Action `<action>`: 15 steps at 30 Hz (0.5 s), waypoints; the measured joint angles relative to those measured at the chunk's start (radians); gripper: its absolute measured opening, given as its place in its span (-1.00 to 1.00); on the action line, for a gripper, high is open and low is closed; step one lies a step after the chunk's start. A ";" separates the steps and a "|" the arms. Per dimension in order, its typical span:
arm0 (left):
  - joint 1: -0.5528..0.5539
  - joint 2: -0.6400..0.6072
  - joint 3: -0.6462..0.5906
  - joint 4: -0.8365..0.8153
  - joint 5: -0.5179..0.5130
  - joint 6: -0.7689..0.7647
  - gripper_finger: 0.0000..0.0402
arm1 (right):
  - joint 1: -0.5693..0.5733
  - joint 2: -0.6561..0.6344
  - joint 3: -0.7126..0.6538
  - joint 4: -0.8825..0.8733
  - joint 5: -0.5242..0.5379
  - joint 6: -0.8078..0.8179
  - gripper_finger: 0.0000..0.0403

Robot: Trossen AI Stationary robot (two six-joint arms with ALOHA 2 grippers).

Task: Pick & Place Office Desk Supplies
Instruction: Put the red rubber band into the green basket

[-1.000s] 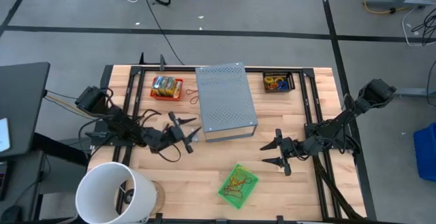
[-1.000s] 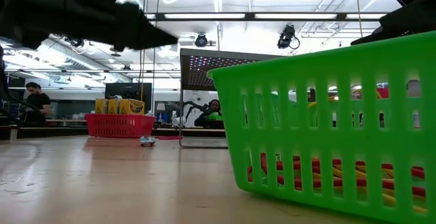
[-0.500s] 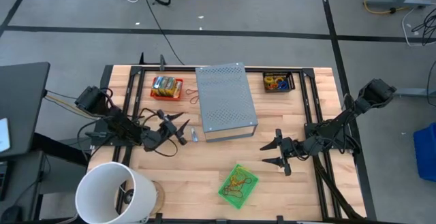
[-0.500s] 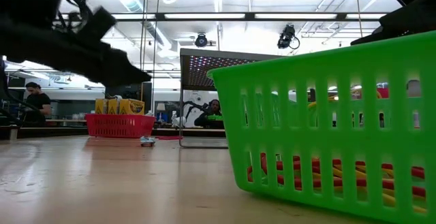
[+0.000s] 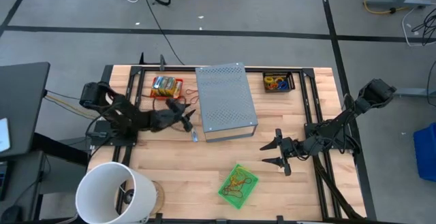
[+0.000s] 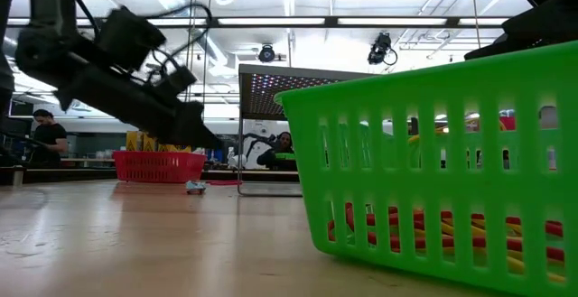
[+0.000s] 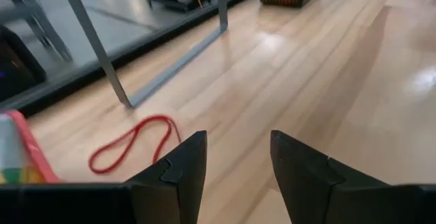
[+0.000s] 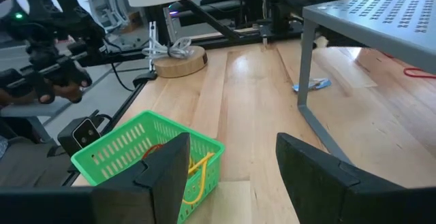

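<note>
A red rubber band (image 7: 133, 142) lies flat on the wood beside the leg of the grey perforated box (image 5: 226, 101). My left gripper (image 5: 184, 109) hovers open just short of it, between the red tray (image 5: 167, 86) of packets and the box, with nothing between its fingers. A small blue item (image 5: 194, 136) lies by the box's near left corner. The green basket (image 5: 238, 183) near the front edge holds rubber bands. My right gripper (image 5: 272, 153) waits open to the right of the box, above the table.
A big white bucket (image 5: 112, 193) stands at the near left corner. A black basket (image 5: 278, 82) with coloured items sits at the far right. Bare wood lies between the box and the green basket. People show in the room beyond the table.
My left gripper has swung toward the table's far edge and sunk lower, from beside the box's near left corner to the gap between the red tray and the box, rolling as it went. The small blue item it was over now lies uncovered. My right arm kept still.
</note>
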 joint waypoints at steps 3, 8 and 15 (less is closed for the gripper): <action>0.090 0.000 0.012 -0.046 0.110 -0.016 -0.17 | 0.000 0.000 0.000 0.000 0.000 0.000 0.12; 0.196 0.000 0.071 -0.147 0.232 -0.020 -0.17 | 0.000 0.000 0.000 0.000 0.000 0.000 0.12; 0.284 0.001 0.231 -0.460 0.322 0.001 -0.17 | 0.000 0.000 0.000 0.000 0.000 0.000 0.12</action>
